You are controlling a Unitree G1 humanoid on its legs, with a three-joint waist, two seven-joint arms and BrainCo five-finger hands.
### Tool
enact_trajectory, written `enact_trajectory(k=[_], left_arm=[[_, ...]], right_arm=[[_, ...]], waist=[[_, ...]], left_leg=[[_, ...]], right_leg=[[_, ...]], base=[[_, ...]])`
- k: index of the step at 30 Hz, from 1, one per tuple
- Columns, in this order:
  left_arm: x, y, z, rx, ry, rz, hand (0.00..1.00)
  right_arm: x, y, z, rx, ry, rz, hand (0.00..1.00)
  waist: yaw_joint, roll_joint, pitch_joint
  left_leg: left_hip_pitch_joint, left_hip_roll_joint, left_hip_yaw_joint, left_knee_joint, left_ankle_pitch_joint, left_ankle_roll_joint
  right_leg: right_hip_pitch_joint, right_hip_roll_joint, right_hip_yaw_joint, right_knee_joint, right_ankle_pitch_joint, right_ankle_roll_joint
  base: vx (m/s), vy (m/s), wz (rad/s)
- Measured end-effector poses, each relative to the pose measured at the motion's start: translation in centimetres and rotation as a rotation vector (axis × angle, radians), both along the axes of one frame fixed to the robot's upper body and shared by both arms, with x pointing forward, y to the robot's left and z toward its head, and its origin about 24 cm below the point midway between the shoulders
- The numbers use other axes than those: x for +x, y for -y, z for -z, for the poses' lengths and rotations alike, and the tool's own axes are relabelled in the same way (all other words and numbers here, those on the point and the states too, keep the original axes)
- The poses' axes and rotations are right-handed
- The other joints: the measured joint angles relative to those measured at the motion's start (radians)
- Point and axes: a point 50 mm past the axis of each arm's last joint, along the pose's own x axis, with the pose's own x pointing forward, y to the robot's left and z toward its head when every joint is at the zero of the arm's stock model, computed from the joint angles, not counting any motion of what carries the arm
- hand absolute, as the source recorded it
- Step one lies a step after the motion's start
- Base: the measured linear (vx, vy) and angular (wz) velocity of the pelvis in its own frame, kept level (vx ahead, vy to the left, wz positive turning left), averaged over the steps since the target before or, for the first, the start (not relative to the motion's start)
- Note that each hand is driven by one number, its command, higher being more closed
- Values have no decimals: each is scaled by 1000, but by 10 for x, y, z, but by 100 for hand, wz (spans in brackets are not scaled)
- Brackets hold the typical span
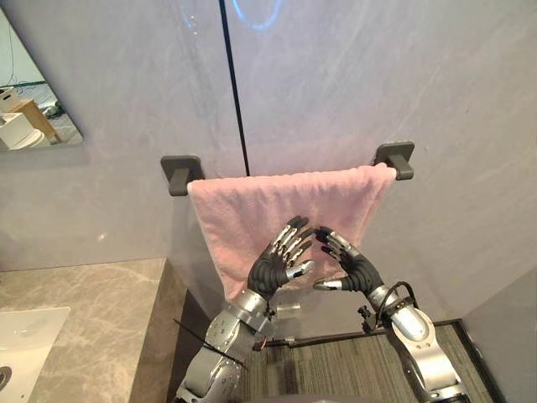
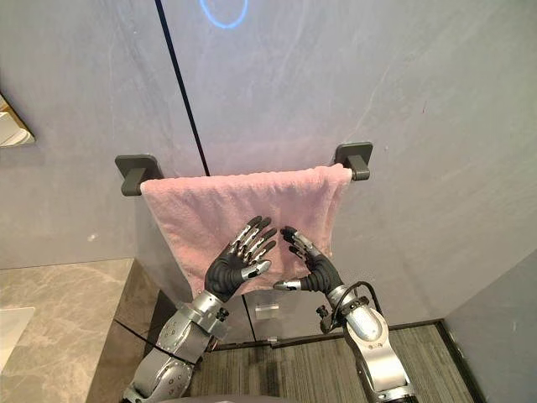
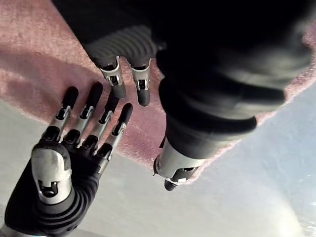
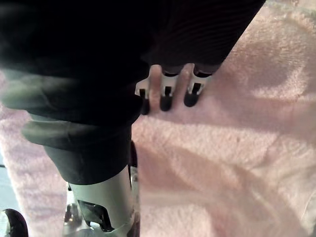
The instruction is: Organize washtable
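Left eye view: the pink towel (image 1: 277,206) is seen hung on the grey wall (image 1: 336,75), with the left bracket (image 1: 180,173) at its upper left corner and the right bracket (image 1: 396,159) at its upper right corner. The stone countertop (image 1: 92,311) lies below and to the left of the towel.

The step in hand is judged to be the smoothing of the towel, whose left edge slants inward and whose lower hem hangs uneven. It is best done with flat palms laid lightly on the cloth and drawn downward and outward from the towel's middle, left side first, then right. Pressure should be kept low so that the cloth is not dragged off its support, and the 2 hanging halves should be evened before the hands are taken away.

The left hand (image 1: 281,259) is held in front of the towel's lower middle, fingers straight and spread, nothing gripped. The right hand (image 1: 348,267) is held just to the right of it, near the towel's lower right edge, likewise open and empty. In the right wrist view its dark fingertips (image 4: 166,101) are seen at the cloth, though actual contact cannot be told.
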Motion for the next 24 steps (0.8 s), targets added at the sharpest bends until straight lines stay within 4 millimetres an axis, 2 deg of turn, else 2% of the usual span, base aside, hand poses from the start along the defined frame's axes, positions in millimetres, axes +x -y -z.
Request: enact_trajectory(k=[4, 8, 11, 17, 24], left_arm=[[4, -8, 8, 43, -21, -45, 0], [10, -21, 14, 77, -49, -140, 0], [15, -36, 13, 105, -49, -235, 0], [20, -59, 12, 107, -61, -372, 0], [22, -76, 12, 118, -67, -487, 0]], right_arm=[[2, 3, 5, -34, -3, 64, 0], [6, 16, 2, -49, 29, 212, 0], [9, 32, -3, -49, 58, 344, 0], [12, 51, -9, -44, 98, 501, 0], [8, 71, -10, -15, 106, 648, 0]], waist=[[0, 0, 1], [0, -2, 2], [-2, -10, 7], [0, -15, 10], [-2, -16, 23]], left_leg=[[-1, 0, -1, -2, 0, 0], [-4, -1, -3, -6, 0, 0], [-15, -3, -13, -7, 0, 0], [-22, -3, -19, -9, 0, 0], [-22, -3, -21, -9, 0, 0]], right_leg=[[0, 0, -1, -5, 0, 0], [0, -1, -3, -15, 1, 1], [-2, -1, -14, -21, 2, 0], [-1, -1, -24, -33, 2, 0], [0, -1, -25, -33, 2, 0]], base=[[-8, -4, 0], [-9, -8, 1], [10, -19, 8], [8, -16, 4], [-16, -6, 0]])
